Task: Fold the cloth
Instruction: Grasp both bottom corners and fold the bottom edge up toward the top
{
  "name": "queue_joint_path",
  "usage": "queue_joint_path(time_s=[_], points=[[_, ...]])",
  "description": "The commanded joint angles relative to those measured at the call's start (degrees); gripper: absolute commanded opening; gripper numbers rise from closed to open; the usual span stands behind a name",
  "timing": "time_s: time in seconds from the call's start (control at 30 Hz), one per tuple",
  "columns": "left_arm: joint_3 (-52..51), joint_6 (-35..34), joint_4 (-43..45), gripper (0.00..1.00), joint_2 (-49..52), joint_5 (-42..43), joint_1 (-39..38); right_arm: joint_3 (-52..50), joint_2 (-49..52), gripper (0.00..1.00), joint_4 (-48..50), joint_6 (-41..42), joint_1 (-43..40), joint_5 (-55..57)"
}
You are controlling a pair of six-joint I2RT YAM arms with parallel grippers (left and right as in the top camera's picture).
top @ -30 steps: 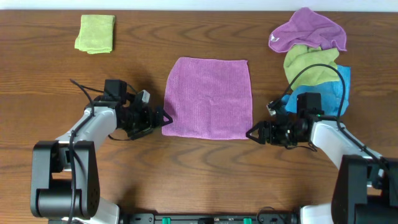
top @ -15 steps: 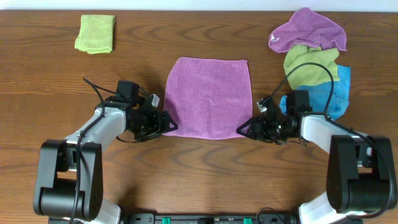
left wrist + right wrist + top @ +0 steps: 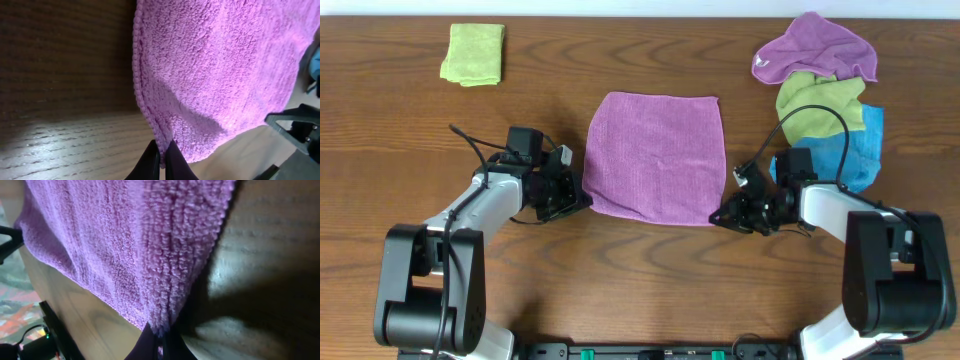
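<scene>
A pink-purple cloth [image 3: 657,152] lies spread flat in the middle of the wooden table. My left gripper [image 3: 582,200] is shut on its near left corner; in the left wrist view the cloth [image 3: 215,65] has its hem pinched between the two dark fingertips [image 3: 150,161]. My right gripper [image 3: 720,214] is shut on the near right corner, and the right wrist view shows the cloth [image 3: 130,245] with its corner clamped between my fingertips [image 3: 172,342]. Both corners sit slightly lifted off the wood.
A folded yellow-green cloth [image 3: 474,54] lies at the far left. A pile of purple [image 3: 814,48], green [image 3: 820,104] and blue [image 3: 855,147] cloths sits at the far right, close behind my right arm. The table [image 3: 640,270] is brown wood.
Both grippers moved inward onto the near corners of the cloth and shut on them; the near edge has puckered slightly.
</scene>
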Motion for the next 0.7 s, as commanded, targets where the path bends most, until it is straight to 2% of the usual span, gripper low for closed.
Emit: queue_joint_path(time_s=[0.0,0.1,0.27,0.57,0.67], points=[[-0.24,-0.46,0.55,0.05,0.7,3.21,-0.02,1.18,-1.07,0.02,-1.86,0.61,0.48,5.18],[0.94,-0.48,1.6,0.06,0.13,6.19,-0.02,3.91,-5.42,0.01,-3.93,0.63,0.48,5.18],[7.54,-2.38,1.42,0.06,-5.07,6.54,-0.02,10.6,-13.31,0.02,-7.65,0.9,0.5,5.22],[10.78,-3.89,0.79,0.06,-10.69,6.73,-0.04,16.41,-15.34,0.02,-9.51,1.53,2.67,5.66],[10.78,-3.87,0.83,0.06,-10.67,4.07,-0.04,16.72,-15.34,0.01,-9.14,1.57,2.73,7.28]])
